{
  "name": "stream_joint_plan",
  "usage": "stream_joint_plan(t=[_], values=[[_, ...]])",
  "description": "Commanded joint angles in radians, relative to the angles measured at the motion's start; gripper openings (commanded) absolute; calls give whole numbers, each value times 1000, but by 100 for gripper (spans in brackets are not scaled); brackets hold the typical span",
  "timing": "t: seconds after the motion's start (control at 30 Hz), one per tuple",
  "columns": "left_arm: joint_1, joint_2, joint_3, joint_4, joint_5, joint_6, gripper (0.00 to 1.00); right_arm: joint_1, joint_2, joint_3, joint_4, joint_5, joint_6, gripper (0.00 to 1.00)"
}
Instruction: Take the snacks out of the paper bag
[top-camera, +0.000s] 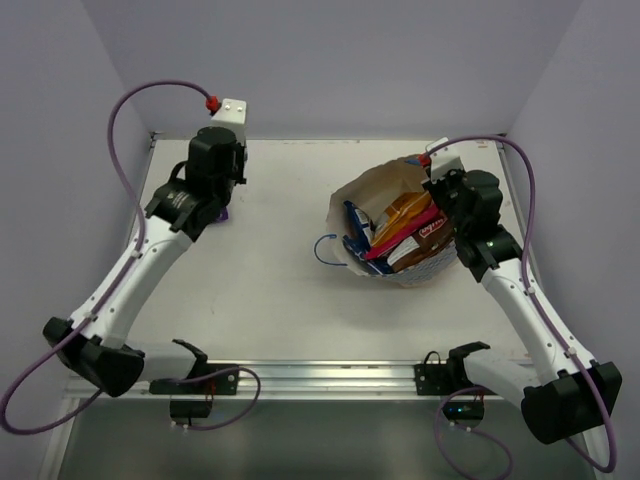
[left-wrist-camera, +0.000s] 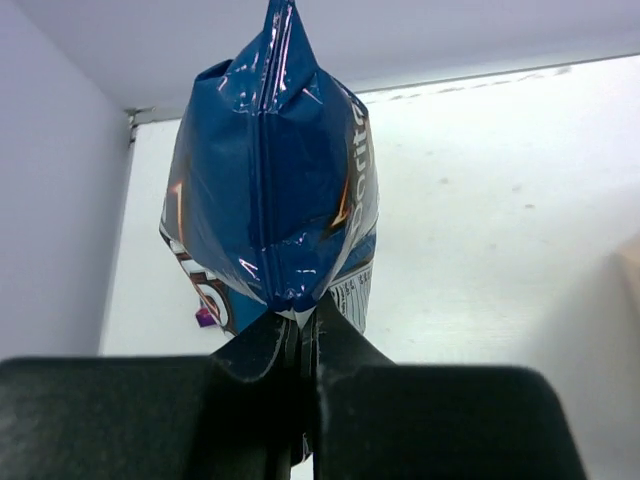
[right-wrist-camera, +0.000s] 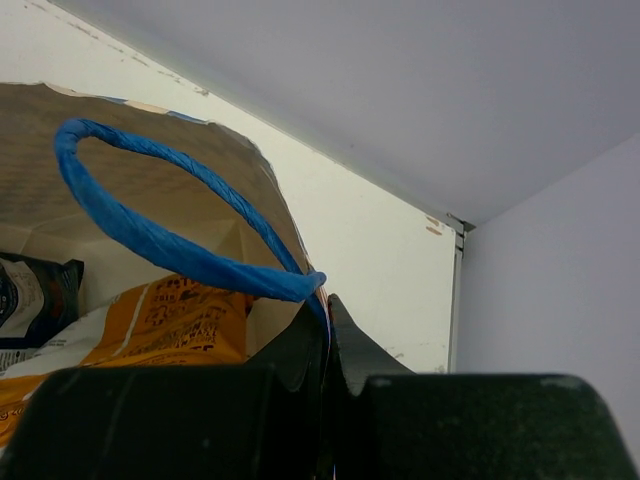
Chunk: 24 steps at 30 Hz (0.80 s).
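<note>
**Top external view.** The paper bag (top-camera: 352, 190) sits open on the right half of the table (top-camera: 280, 270), with its blue checks showing only along the near edge. I count four packets in its mouth:
- an orange-yellow packet (top-camera: 405, 210);
- a pink-red packet (top-camera: 432, 236);
- a blue-and-white packet (top-camera: 353, 222);
- a brown-and-white packet (top-camera: 405, 256).

Anything deeper in the bag is hidden. One cord handle (top-camera: 325, 250) loops out on the left. The right gripper (top-camera: 441, 192) is at the bag's far right rim. The left gripper (top-camera: 212, 178) is over the far left of the table, with its fingers hidden beneath the wrist. A purple scrap (top-camera: 223, 213) peeks out beside it, and I cannot tell what it is.

**Left wrist view.** The left gripper (left-wrist-camera: 303, 325) has its fingers pressed together on the bottom seam of one blue packet (left-wrist-camera: 270, 190), which is clear of the bag. White letters run along the packet's right edge, roughly "orit", but they are cut off.

**Right wrist view.** The right gripper (right-wrist-camera: 325, 312) is closed tight on the bag's rim, just where the second handle (right-wrist-camera: 160, 240) is rooted. The plain tan inside of the bag shows. The orange-yellow packet (right-wrist-camera: 170, 320) carries dark print that is too blurred to read. A dark packet (right-wrist-camera: 30, 295) is cut off at the left.
</note>
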Motion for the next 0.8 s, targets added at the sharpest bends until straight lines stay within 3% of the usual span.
stream_joint_plan(t=[0.0,0.03,0.13,0.27,0.43,0.47,0.5,0.67,0.7,0.77], values=[[71,106,-109,241,-47,68,0,1,-19,28,59,-7,17,0],[95,133,-140,354,-59,79,0,1,-19,28,57,-10,17,0],[155,283,-174,471,-85,74,0,1,-21,28,56,-18,22,0],[185,553,-97,499,-110,54,0,1,-24,19,57,-22,25,0],[178,699,-13,455,-18,-5,0,1,-36,-2,65,-35,25,0],[177,688,-4,450,5,-36,5,1,-38,-2,66,-33,22,0],[172,673,-14,452,55,-50,19,1,-39,-5,68,-30,20,0],[125,523,-48,430,142,-110,55,1,-31,1,68,-35,22,0],[119,497,-50,421,172,-119,72,1,-28,4,66,-33,22,0],[83,417,-42,378,186,-140,94,1,-31,7,63,-32,23,0]])
